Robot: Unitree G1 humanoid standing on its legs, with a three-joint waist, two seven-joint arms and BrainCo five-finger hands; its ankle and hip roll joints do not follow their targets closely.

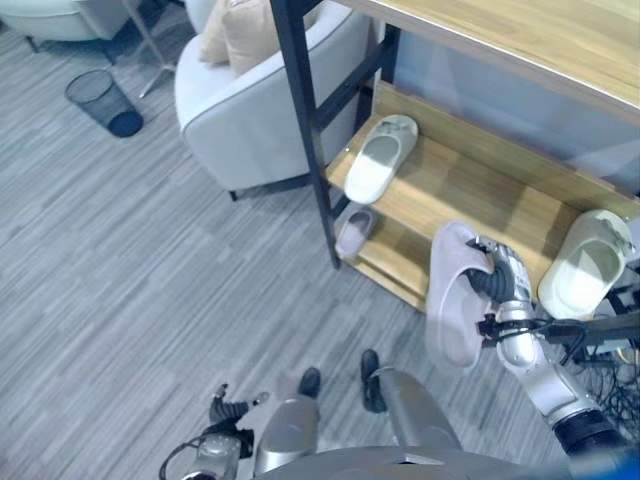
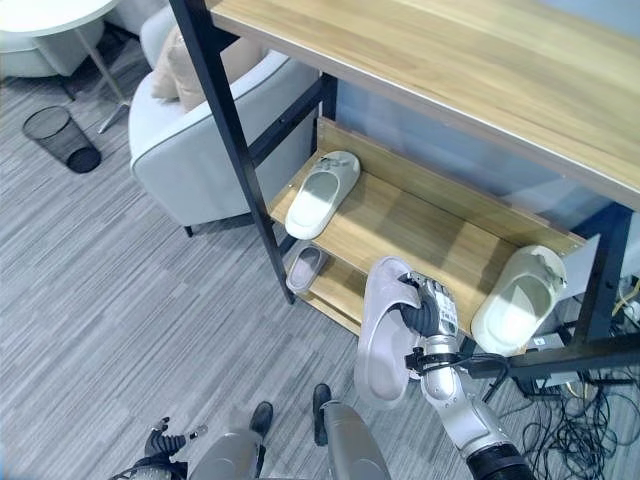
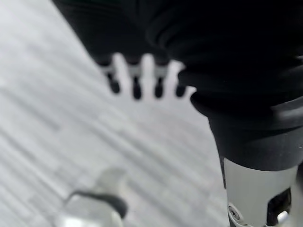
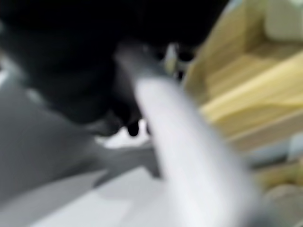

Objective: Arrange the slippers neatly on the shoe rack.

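Observation:
My right hand is shut on a pale lilac slipper, holding it in the air just in front of the middle shelf of the wooden shoe rack; the same slipper crosses the right wrist view. A pale green slipper lies at the left of that shelf, and its pair at the right end. A second lilac slipper rests on the lowest shelf. My left hand hangs low over the carpet, fingers straight and holding nothing.
The rack's black post stands at its left front corner, under a wide wooden top. A light grey armchair sits just left of the rack. A black mesh bin stands on the carpet at far left.

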